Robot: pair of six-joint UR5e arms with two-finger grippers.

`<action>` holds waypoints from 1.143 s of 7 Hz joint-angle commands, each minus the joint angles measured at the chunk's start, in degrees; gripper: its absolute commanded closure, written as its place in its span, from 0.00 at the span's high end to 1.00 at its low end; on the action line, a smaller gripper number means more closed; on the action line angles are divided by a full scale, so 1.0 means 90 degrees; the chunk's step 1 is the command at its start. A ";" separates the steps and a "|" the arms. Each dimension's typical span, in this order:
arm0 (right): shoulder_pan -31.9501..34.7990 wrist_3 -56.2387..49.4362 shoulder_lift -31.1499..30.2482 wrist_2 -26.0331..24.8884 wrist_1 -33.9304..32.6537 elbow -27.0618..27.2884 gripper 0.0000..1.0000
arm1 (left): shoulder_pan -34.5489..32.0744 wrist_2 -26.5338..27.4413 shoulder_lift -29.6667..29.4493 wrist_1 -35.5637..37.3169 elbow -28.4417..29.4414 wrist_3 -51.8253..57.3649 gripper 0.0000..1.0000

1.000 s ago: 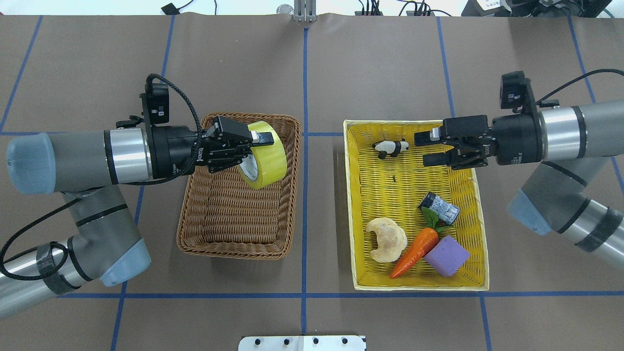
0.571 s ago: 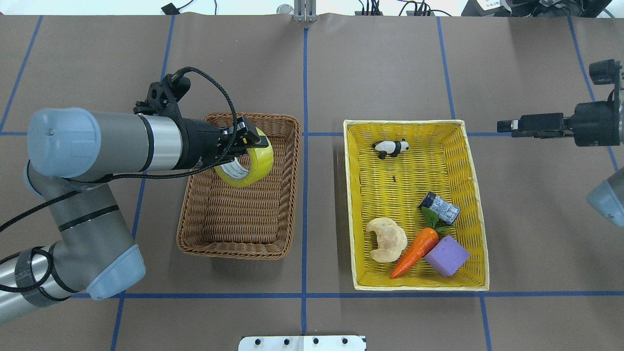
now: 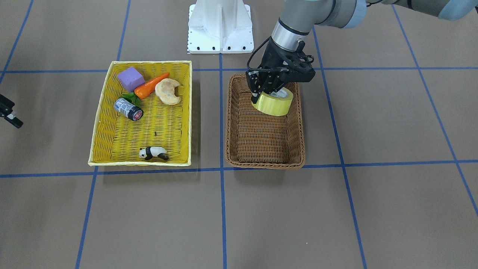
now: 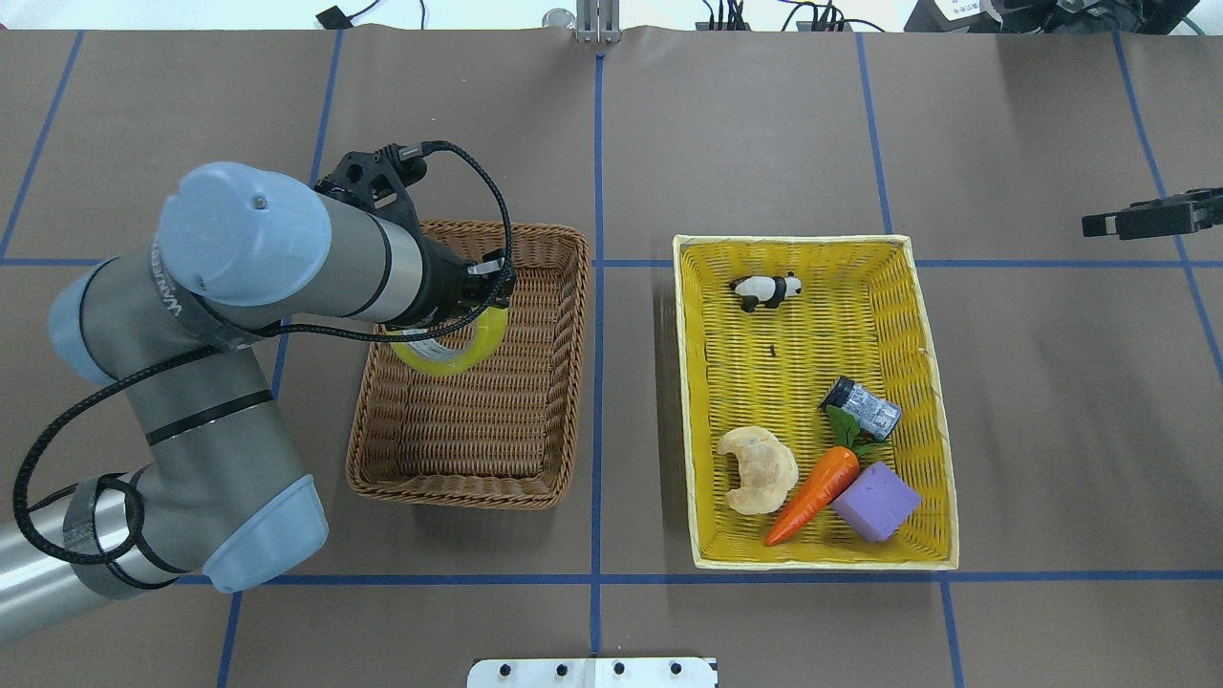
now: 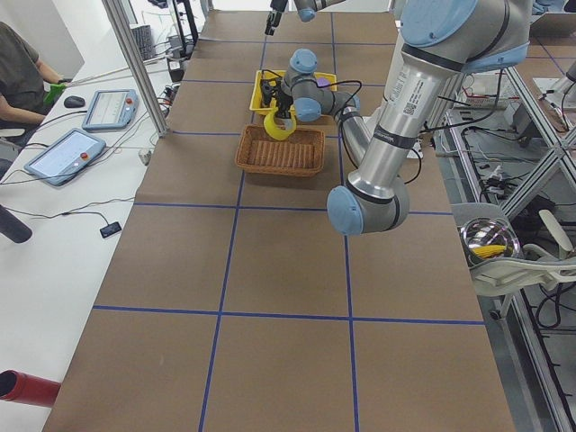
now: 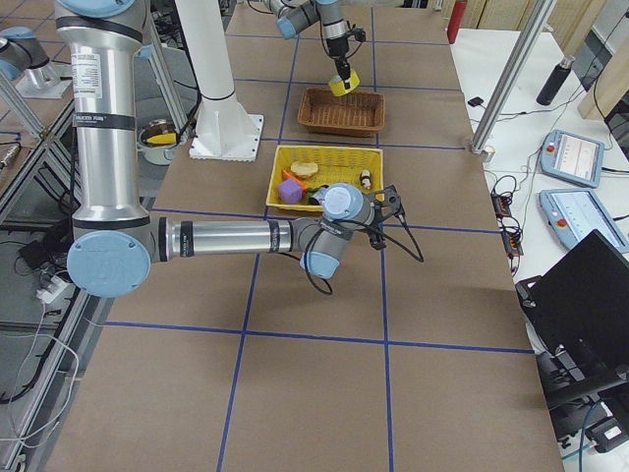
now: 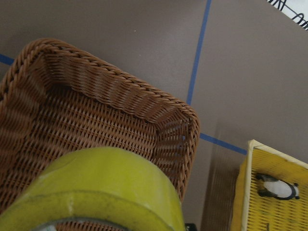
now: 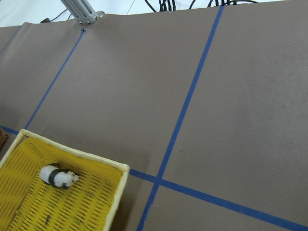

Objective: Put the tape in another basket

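Observation:
The tape, a yellowish roll, hangs tilted in my left gripper, which is shut on its rim. It is held above the brown wicker basket, clear of its floor. In the overhead view the left arm covers the gripper, and the tape shows below it over the basket. The left wrist view shows the tape close up over the basket's corner. My right gripper is far right over bare table, seen edge-on, and is wide open.
The yellow woven tray beside the basket holds a toy panda, a small grey cylinder, a carrot, a croissant and a purple block. The robot base stands behind both containers.
The left arm has turned its gripper over the brown basket, turning the tape from on edge towards flat. The right arm has drawn back from the yellow tray to the table's right edge.

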 commanded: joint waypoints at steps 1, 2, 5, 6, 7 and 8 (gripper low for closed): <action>0.0512 -0.1981 -0.0022 0.0054 -0.1648 0.0044 1.00 | 0.0134 -0.0107 -0.0078 0.0440 0.0178 0.0124 0.00; 0.0631 -0.2783 0.0075 0.0200 -0.2817 0.0083 1.00 | 0.0135 -0.0466 -0.0098 0.0440 0.0420 0.0124 0.00; 0.0935 -0.3934 0.0086 0.0104 -0.4747 0.0413 1.00 | -0.0031 -0.1093 -0.0253 0.0382 0.0967 0.0485 0.00; 0.0925 -0.3934 0.0086 0.0104 -0.5285 0.0638 1.00 | -0.0070 -0.1316 -0.0380 0.0372 0.1337 0.0486 0.00; 0.0906 -0.3934 0.0086 0.0065 -0.5561 0.0717 1.00 | -0.0196 -0.1483 -0.0555 0.0391 0.1515 0.0457 0.00; 0.0857 -0.3934 0.0086 0.0065 -0.5583 0.0718 1.00 | -0.0246 -0.1688 -0.0654 0.0401 0.1700 0.0398 0.00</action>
